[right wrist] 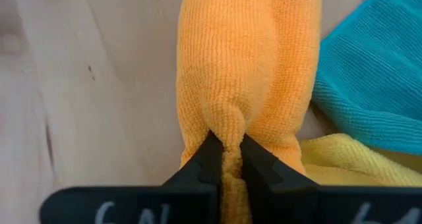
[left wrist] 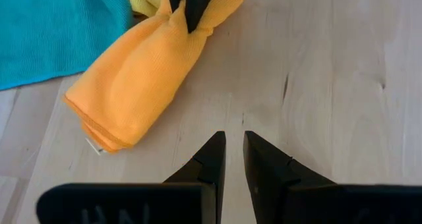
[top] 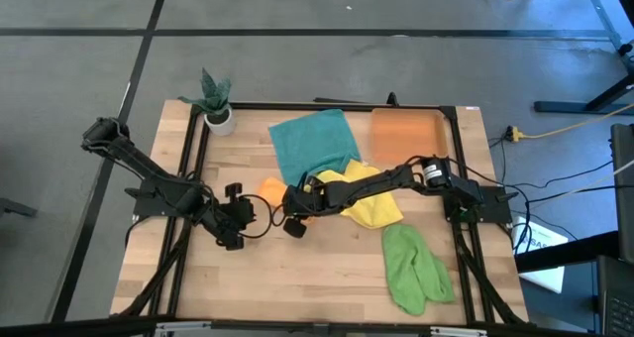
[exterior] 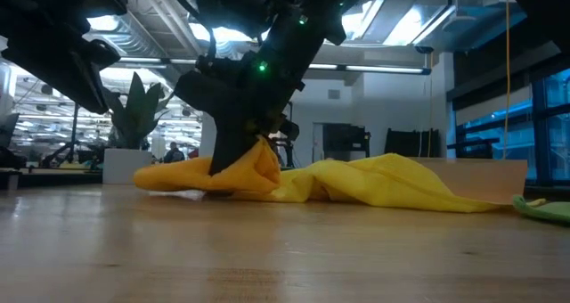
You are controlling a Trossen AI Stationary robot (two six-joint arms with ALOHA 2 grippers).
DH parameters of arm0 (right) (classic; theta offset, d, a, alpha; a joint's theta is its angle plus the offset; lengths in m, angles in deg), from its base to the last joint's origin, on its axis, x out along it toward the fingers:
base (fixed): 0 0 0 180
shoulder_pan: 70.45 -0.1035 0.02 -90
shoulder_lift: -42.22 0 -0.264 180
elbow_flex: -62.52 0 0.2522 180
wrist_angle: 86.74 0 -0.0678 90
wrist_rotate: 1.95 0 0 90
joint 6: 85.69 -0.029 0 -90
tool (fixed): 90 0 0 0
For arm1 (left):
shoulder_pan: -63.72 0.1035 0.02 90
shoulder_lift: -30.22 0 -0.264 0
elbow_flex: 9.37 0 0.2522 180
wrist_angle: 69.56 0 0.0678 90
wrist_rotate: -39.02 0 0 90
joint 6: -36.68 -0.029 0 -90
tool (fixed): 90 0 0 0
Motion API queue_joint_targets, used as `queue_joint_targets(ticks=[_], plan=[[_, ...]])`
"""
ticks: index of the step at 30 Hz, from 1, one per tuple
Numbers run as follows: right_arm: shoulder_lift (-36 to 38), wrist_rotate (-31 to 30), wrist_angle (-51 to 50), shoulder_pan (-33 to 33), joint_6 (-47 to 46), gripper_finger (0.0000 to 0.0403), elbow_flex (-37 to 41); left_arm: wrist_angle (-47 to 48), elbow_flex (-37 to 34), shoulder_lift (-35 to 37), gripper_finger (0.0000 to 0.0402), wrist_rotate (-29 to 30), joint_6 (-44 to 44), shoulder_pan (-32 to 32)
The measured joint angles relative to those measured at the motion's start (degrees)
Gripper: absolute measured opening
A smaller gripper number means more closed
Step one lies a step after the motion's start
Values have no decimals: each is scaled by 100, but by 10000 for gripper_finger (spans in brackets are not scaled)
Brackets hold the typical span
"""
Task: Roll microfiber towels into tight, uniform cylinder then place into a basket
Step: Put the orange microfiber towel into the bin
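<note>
An orange microfiber towel [top: 271,189], loosely rolled into a thick band, lies on the wood at mid-table. My right gripper [right wrist: 227,148] reaches in from the right and is shut on it. A yellow towel [top: 374,206] lies crumpled under the right arm, with one edge beneath the orange one. A teal towel [top: 315,144] lies spread flat behind them, and a light green towel [top: 414,268] rests near the front right. The orange basket [top: 436,129] stands at the far right. My left gripper [left wrist: 233,145] hovers left of the orange towel, a narrow gap between its fingers, holding nothing. My right gripper pinches a bunched ridge of the orange towel [right wrist: 227,128] between its two fingers, at the end of the band next to the yellow towel. The fingers slant down from the table's right side. The pinched part [exterior: 260,160] is puckered upward, and the rest of the band lies on the table.
A white pot with a green plant [top: 218,117] stands at the far left corner. Black frame rails [top: 188,178] run along the table's left and right sides. Bare wood [top: 297,278] stretches along the near side, in front of both grippers.
</note>
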Motion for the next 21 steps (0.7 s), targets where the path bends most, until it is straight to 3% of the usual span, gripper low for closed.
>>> queue_joint_targets(ticks=[21], plan=[[181,-615,-99,-121,-273,29,-11,-2,0,-2,47,-4,13,2]])
